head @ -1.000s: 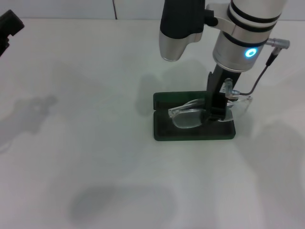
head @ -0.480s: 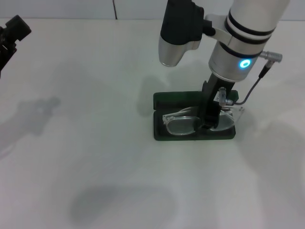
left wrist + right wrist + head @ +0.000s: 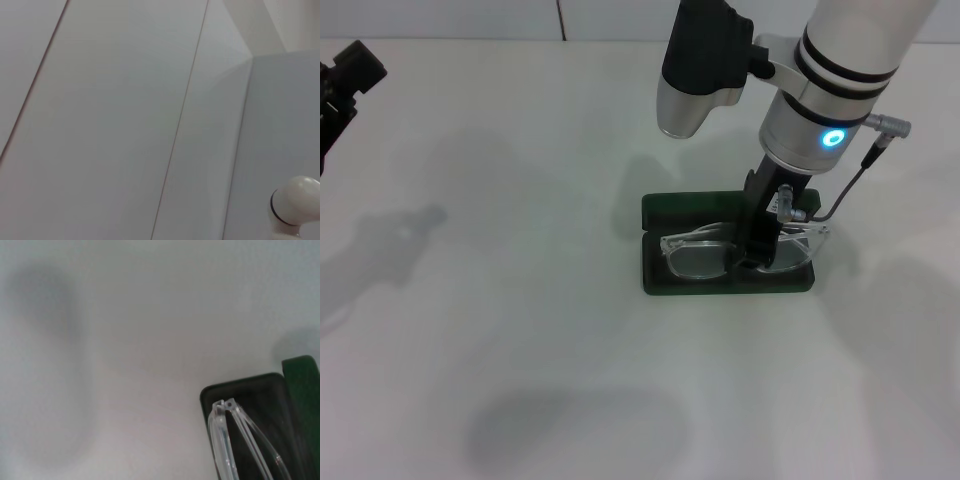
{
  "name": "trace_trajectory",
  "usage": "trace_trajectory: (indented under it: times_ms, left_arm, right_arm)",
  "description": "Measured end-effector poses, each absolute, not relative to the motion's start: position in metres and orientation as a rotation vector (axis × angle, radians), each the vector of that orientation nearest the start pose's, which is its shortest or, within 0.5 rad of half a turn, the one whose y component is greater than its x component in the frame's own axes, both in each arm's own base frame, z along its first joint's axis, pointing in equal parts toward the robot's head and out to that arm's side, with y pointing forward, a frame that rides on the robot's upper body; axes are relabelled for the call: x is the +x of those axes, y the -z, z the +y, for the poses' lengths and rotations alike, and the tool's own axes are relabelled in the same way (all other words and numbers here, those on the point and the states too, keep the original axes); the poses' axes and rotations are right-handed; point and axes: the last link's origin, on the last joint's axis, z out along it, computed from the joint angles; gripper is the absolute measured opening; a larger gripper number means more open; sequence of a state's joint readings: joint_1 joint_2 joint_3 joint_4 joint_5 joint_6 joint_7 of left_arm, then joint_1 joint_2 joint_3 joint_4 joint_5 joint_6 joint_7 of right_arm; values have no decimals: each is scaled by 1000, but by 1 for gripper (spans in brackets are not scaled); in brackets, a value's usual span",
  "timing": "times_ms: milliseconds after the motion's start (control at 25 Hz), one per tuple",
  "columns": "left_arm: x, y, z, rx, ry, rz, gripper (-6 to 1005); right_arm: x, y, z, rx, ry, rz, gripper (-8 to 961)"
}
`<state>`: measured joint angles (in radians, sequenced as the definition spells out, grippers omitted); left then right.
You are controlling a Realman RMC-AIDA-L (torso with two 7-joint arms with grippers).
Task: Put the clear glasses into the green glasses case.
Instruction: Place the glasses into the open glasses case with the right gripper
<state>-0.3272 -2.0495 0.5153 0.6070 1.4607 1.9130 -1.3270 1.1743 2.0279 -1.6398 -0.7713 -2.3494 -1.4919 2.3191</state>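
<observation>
The green glasses case (image 3: 656,283) lies open on the white table, with its lid (image 3: 688,206) folded back on the far side. The clear glasses (image 3: 698,259) sit lengthwise in the case's dark tray, reaching almost end to end. My right gripper (image 3: 755,250) comes straight down onto their middle and is shut on them. In the right wrist view, one end of the clear glasses (image 3: 226,439) shows inside a corner of the case (image 3: 239,390). My left gripper (image 3: 342,82) is parked at the far left edge, well away from the case.
White table (image 3: 520,330) stretches all around the case, with the wall (image 3: 470,18) at the back. The right arm's dark and silver wrist housing (image 3: 700,70) hangs above the case's far side. The left wrist view shows pale wall panels (image 3: 125,110) and a rounded white piece with a dark ring in the bottom right corner.
The right gripper has lowered the glasses, from tilted over the case to lying level in the tray. The left arm has drifted slightly.
</observation>
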Motion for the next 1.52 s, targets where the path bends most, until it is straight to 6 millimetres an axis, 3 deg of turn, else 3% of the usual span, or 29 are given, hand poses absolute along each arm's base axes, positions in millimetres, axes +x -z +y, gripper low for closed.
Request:
trace_trajectory:
  times_ms: [1520]
  left_arm:
    - [-278,-78,269,-2227,1450,-510,58]
  right_arm:
    - [90,70,388,-2956,873,336,119]
